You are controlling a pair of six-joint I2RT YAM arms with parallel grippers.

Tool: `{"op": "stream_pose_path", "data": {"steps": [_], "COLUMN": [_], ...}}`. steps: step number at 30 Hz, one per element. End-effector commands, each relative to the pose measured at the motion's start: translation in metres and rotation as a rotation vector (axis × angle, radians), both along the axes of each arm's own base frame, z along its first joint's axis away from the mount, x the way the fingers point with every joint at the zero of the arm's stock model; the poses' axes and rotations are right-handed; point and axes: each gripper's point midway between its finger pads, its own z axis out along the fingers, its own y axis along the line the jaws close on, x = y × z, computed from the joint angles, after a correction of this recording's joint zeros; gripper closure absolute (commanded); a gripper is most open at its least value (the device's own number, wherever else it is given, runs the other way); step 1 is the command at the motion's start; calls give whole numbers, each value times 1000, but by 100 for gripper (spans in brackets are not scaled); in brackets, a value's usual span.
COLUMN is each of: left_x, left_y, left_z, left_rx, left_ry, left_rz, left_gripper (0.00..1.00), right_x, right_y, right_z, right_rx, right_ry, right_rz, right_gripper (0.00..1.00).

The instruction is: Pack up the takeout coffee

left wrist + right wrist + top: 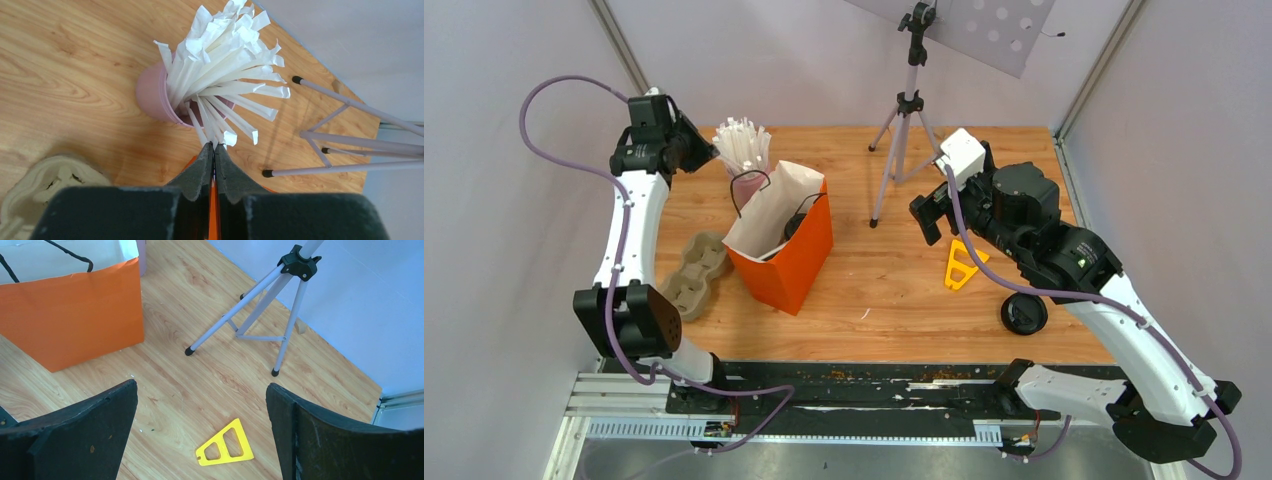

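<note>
The takeout coffee is mostly hidden: only a dark round top [796,225] shows inside the orange paper bag [799,262], and I cannot tell more of it. The bag stands open at the table's middle left, and its orange side [75,310] fills the upper left of the right wrist view. My left gripper [709,152] is shut, its fingertips [214,148] against the upper ends of the white sticks [225,60] in the pink cup [155,97]. Whether a stick is pinched I cannot tell. Right of the bag, above the table, my right gripper [927,215] stands wide open [201,385] with nothing between its fingers.
A grey-brown pulp cup tray [696,275] lies left of the bag. A flat yellow triangle [961,265] [225,445] lies under the right gripper. A black round object [1024,313] sits near the right front edge. A tripod [902,130] [270,305] stands at the back.
</note>
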Motion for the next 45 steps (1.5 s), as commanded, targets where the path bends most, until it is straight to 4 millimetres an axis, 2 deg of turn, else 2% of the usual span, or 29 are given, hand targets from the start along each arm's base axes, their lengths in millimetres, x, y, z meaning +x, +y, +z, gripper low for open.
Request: {"op": "stream_pose_path", "data": {"steps": [1,2,6,11,15,18,24,29,32,41,45], "left_x": [15,16,20,18,15,11,-4,-35,-49,-71,-90], "left_y": [3,3,3,3,4,8,9,-2,-10,-45,-70], "left_z": [7,6,4,4,4,14,56,89,115,208,230], "left_rx": [12,20,33,44,61,83,86,57,49,2,-32], "left_ry": [-50,-43,-43,-28,-33,-34,-70,-83,-142,-485,-549], "left_rz": [-18,-23,-39,-49,-61,-42,-19,-51,-88,-241,-356], "left_gripper": [81,80,92,88,100,100,100,100,100,100,100], "right_x": [0,0,-2,-1,0,0,1,3,4,8,9], "right_y": [0,-1,-5,-4,-3,-2,0,4,8,15,14], "right_z": [17,17,15,15,14,14,14,10,11,18,20], "right_rx": [29,25,20,27,25,22,23,21,22,33,36], "right_ry": [-49,-50,-53,-50,-50,-51,-47,-36,-34,-45,-50], "right_rz": [8,4,-2,-4,-2,0,7,13,21,39,33], "right_gripper": [0,0,0,0,0,0,0,0,0,0,0]}}
